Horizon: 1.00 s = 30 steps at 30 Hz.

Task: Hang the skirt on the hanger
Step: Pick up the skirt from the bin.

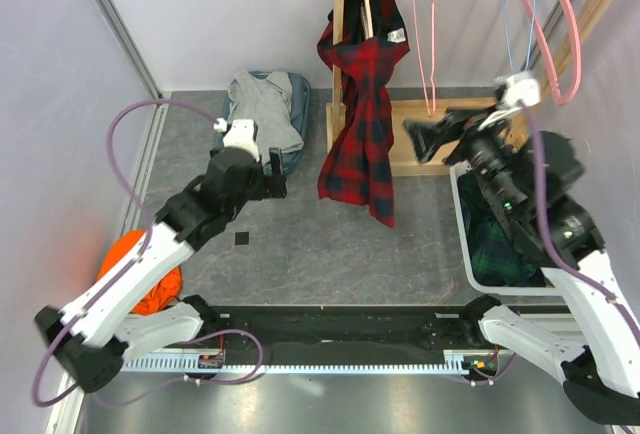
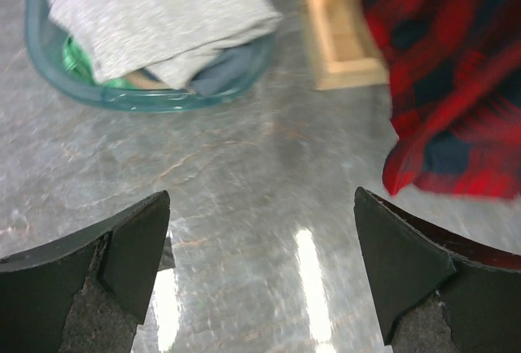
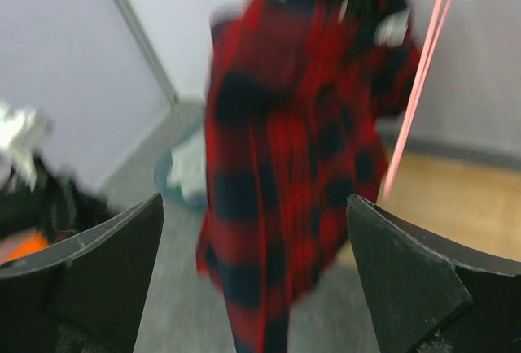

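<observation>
Hanging from the hanger [image 1: 367, 4], skirt [image 1: 358, 124] is judged placed; left gripper [image 2: 260, 198], right gripper [image 3: 255, 202] seen open, empty; only withdrawal is needed.

Plaid skirt [image 3: 285, 166] blurred, hem seemingly cropped.

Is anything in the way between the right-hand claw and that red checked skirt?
Nothing visible blocks it. In the wrist view the red checked skirt sits straight ahead between the open fingers of the right gripper, with nothing in front of it. A pink hanger hangs off to one side, clear of the path.
</observation>
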Each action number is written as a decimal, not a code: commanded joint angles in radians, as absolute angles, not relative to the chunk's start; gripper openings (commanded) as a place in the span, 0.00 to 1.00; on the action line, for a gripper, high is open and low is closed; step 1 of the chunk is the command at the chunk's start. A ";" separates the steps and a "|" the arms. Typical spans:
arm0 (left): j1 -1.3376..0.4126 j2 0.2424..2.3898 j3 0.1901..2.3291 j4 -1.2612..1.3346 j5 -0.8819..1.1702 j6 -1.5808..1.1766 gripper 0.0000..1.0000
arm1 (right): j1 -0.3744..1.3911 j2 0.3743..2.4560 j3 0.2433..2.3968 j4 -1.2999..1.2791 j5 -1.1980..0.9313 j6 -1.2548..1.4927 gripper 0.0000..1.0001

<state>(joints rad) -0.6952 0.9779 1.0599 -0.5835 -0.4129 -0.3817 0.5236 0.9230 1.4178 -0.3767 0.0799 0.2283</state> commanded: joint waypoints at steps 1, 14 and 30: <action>-0.554 1.146 1.111 -0.484 -0.364 -0.491 0.99 | 0.526 0.893 1.229 -0.454 -0.058 0.290 0.98; -0.453 1.491 1.177 -0.316 -0.153 -0.425 0.89 | 0.525 0.790 0.881 -0.460 0.159 0.363 0.98; -0.453 1.296 1.019 -0.305 -0.019 -0.472 0.89 | 0.132 0.942 0.916 -0.678 0.709 0.523 0.98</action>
